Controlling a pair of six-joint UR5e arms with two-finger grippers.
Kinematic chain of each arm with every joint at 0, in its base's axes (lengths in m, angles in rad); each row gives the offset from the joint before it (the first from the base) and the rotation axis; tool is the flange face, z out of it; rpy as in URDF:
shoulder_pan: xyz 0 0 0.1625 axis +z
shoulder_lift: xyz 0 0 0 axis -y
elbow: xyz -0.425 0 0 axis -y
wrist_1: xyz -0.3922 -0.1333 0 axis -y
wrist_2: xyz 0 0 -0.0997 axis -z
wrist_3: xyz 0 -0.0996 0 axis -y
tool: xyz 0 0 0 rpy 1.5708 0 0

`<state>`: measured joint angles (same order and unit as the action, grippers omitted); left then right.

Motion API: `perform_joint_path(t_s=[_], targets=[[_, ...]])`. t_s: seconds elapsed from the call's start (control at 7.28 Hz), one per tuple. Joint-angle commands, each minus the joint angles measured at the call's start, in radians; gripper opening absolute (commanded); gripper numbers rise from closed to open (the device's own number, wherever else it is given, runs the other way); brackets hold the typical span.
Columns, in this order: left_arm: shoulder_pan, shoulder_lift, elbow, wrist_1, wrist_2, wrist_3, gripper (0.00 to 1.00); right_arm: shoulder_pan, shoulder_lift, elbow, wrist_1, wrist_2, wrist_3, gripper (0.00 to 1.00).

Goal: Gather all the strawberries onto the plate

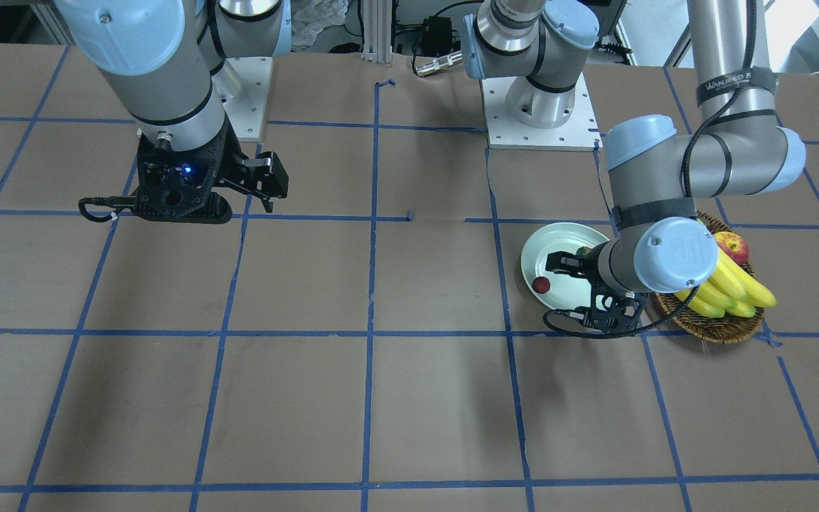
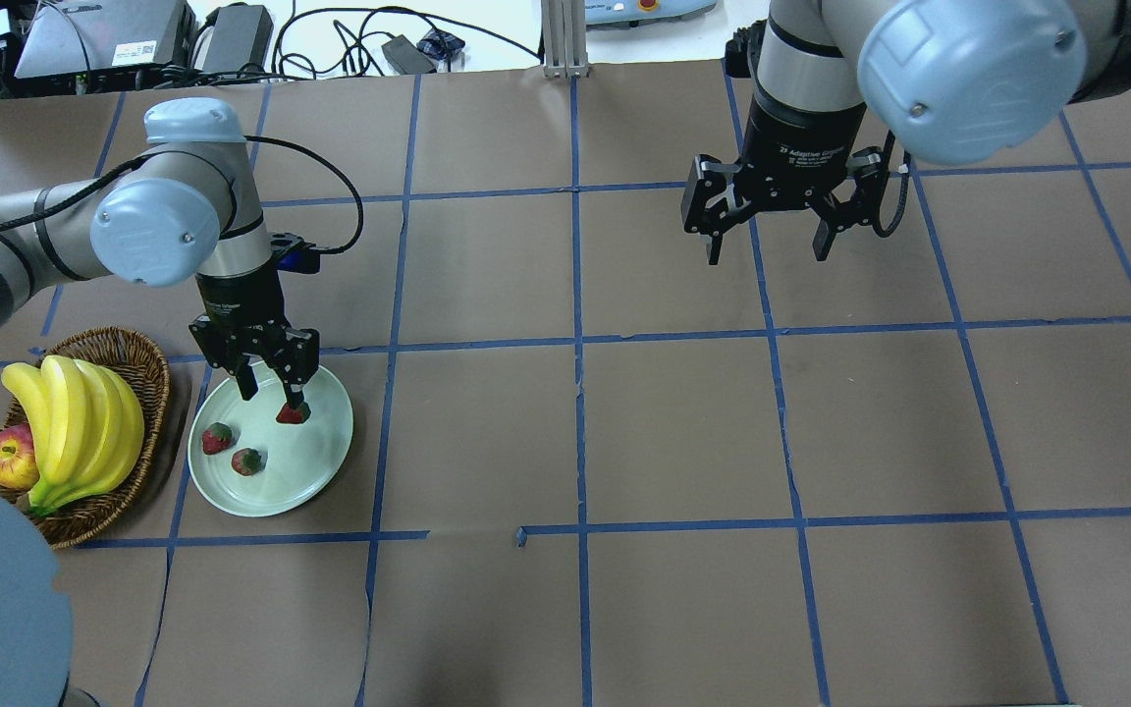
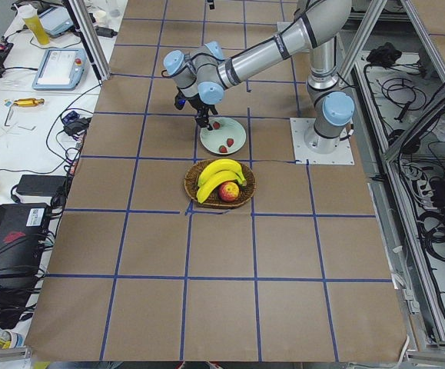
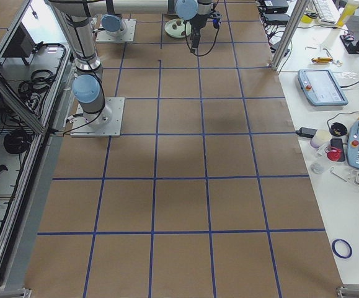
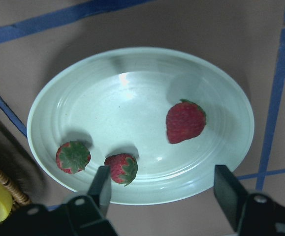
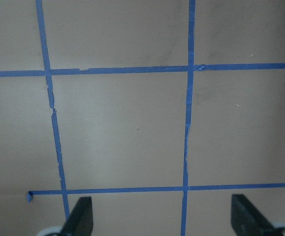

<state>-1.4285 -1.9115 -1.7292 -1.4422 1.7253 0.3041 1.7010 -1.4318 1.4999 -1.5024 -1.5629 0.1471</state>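
left wrist-mounted view is showing the left gripper [image 5: 164,189] hanging empty, jaws apart, over the plate [image 5: 132,88]. all three strawberries [image 5: 185,122] are lying on it: one at 3 o'clock, two toward 8 o'clock. right gripper [image 2: 767,255], spread, is hovering well apart.

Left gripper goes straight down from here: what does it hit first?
Probably the plate; the left gripper hangs open above it. The strawberry by one finger might get touched first, depth is unclear.

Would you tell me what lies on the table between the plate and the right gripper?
Nothing: the overhead view shows only bare table and blue tape lines between plate and right gripper.
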Motion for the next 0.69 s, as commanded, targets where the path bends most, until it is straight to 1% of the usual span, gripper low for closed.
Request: perform_joint_path(t_s=[0.0, 0.14, 0.27, 0.41, 0.55], targets=[[-0.019, 0.067, 0.057, 0.096, -0.006, -0.159, 1.0, 0.0, -0.009, -0.009, 0.005, -0.009, 0.003, 1.0], [-0.038, 0.109, 0.098, 0.095, -0.045, -0.189, 1.0, 0.0, -0.009, -0.015, 0.005, -0.011, 0.003, 1.0], [-0.064, 0.152, 0.13, 0.074, -0.084, -0.292, 1.0, -0.001, -0.01, -0.015, 0.004, -0.012, 0.005, 1.0], [-0.093, 0.192, 0.16, 0.03, -0.089, -0.359, 1.0, -0.001, -0.013, -0.015, 0.005, -0.012, 0.005, 1.0], [-0.119, 0.231, 0.183, -0.036, -0.087, -0.381, 1.0, -0.001, -0.013, -0.015, 0.007, -0.012, 0.006, 1.0]])
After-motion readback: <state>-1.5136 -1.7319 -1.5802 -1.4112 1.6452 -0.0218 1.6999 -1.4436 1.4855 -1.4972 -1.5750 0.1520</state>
